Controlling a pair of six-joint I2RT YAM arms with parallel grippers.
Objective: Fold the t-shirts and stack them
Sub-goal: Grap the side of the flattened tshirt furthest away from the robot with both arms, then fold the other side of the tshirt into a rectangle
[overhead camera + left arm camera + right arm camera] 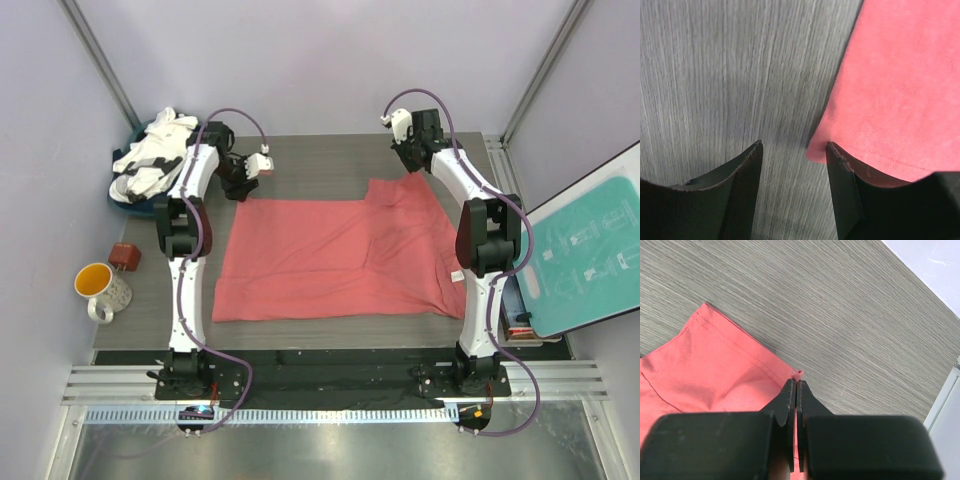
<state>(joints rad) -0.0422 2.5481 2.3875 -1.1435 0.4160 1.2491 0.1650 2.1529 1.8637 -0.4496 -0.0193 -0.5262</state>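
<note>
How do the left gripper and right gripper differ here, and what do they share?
The left gripper is open; the right gripper is shut. The left gripper holds nothing, bare table showing in its gap; the right gripper pinches a corner of the shirt. Both are at the shirt's far edge, one at each corner.

Your work surface is a grey wood-grain table [330, 160], evenly lit. Pale lavender walls [320, 60] enclose it on three sides, with metal struts [99, 60] in the corners. Aluminium rails [330, 385] and a steel sheet [320, 450] front the near edge.
</note>
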